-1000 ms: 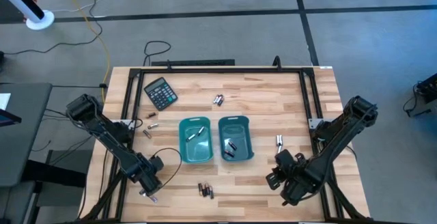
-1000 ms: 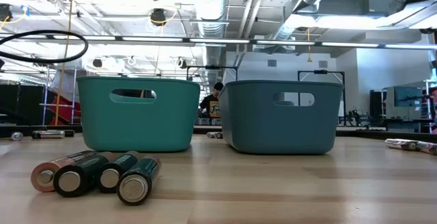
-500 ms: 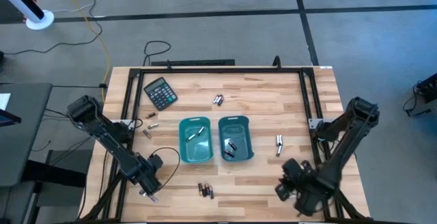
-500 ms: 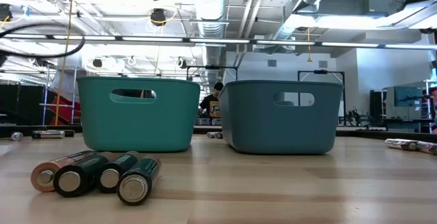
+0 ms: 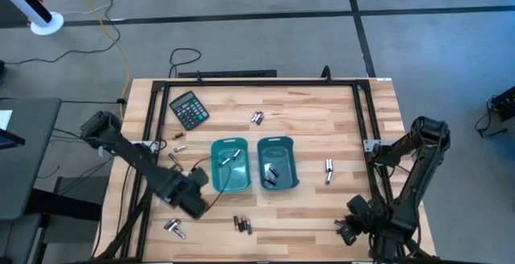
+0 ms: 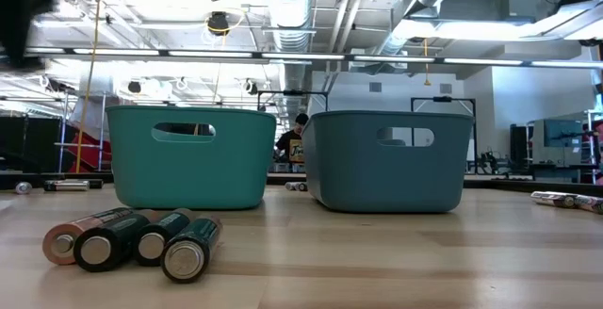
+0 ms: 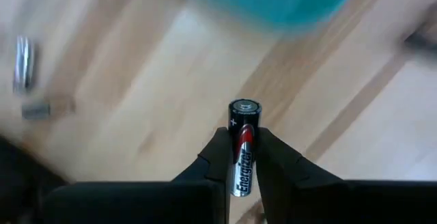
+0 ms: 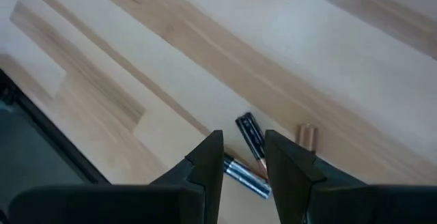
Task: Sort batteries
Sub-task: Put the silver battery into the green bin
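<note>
The counter is pale wood with a smooth, matt finish and visible grain, framed by black metal rails. Both bins look like smooth teal plastic with a slight sheen. The batteries have glossy wrappers and shiny metal ends; the left end effector fingers are matt black.

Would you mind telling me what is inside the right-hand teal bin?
The right-hand teal plastic bin holds a few small dark batteries. From table height its wall hides them, so an exact count is uncertain.
</note>
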Action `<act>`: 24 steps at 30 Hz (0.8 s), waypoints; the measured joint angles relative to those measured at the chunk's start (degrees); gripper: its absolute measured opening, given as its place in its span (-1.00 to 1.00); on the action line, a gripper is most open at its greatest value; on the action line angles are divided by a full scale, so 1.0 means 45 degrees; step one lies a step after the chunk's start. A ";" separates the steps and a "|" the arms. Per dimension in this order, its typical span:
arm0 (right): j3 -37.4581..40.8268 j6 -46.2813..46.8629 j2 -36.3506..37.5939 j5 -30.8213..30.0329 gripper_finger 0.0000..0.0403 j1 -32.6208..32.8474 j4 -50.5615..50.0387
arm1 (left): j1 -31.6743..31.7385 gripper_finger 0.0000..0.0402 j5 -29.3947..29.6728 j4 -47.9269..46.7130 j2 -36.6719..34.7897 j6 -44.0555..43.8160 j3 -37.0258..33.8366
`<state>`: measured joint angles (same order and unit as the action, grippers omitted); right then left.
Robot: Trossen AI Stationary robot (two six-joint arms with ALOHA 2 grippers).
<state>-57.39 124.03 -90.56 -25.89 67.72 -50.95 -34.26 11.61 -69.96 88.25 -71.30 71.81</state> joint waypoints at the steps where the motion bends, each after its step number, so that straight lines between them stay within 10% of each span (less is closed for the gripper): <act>1: 0.0085 0.0002 0.0000 0.0003 -0.38 -0.0065 0.0156 | 0.0408 -0.82 0.0207 -0.0065 -0.0004 0.0513 0.0335; 14: 0.0152 0.0003 0.0000 -0.0034 -0.38 -0.0831 0.0513 | 0.5844 -0.82 0.0234 0.3229 0.0908 0.8207 0.1287; 24: 0.0152 0.0003 0.0005 -0.0034 -0.38 -0.1517 0.0925 | 0.6902 -0.82 -0.1637 0.4486 0.3907 1.0825 0.1278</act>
<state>-56.71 124.05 -90.54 -26.04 60.89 -46.79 -3.20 4.24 -49.77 105.83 -22.58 77.56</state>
